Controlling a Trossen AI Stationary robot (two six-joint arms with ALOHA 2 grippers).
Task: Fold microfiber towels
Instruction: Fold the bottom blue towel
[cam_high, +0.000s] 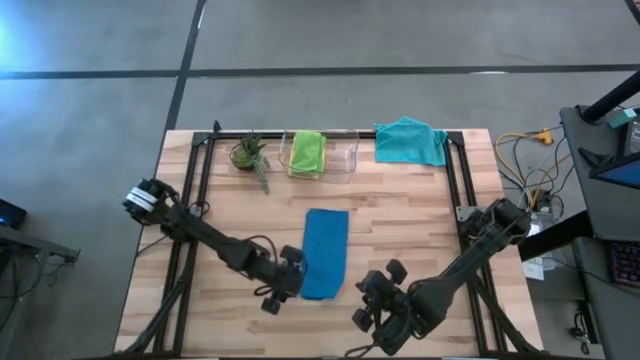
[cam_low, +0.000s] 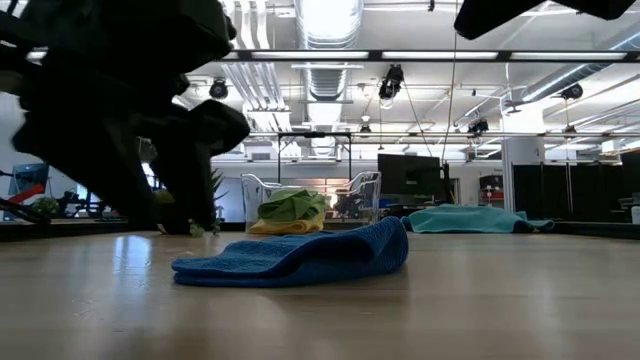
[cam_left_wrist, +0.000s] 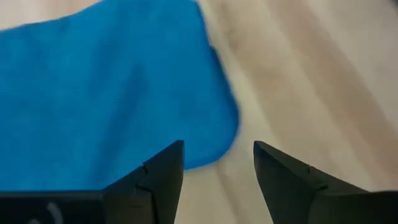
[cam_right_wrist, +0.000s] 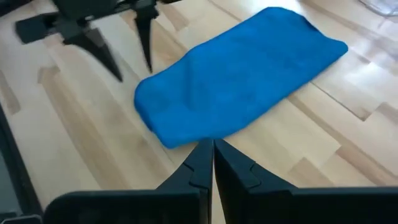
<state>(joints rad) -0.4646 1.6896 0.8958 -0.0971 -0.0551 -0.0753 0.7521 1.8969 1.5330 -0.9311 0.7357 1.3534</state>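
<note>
From above, the blue towel (cam_high: 325, 253) lies folded mid-counter (cam_high: 420, 190), the left tool (cam_high: 283, 283) just beside its near left corner, the right tool (cam_high: 378, 310) apart to its right. A green towel (cam_high: 307, 152) sits in the clear bin (cam_high: 345, 160); a teal towel (cam_high: 411, 140) waits at the far edge.

At counter level, the fold's upper layer bulges and could spring open.

The left wrist shows fingers (cam_left_wrist: 158, 171) parted, holding nothing; a low retreat might snag the hem.

The right wrist shows its tool (cam_right_wrist: 208, 163) pinched shut and empty near the towel's edge; it could nudge the fold.
</note>
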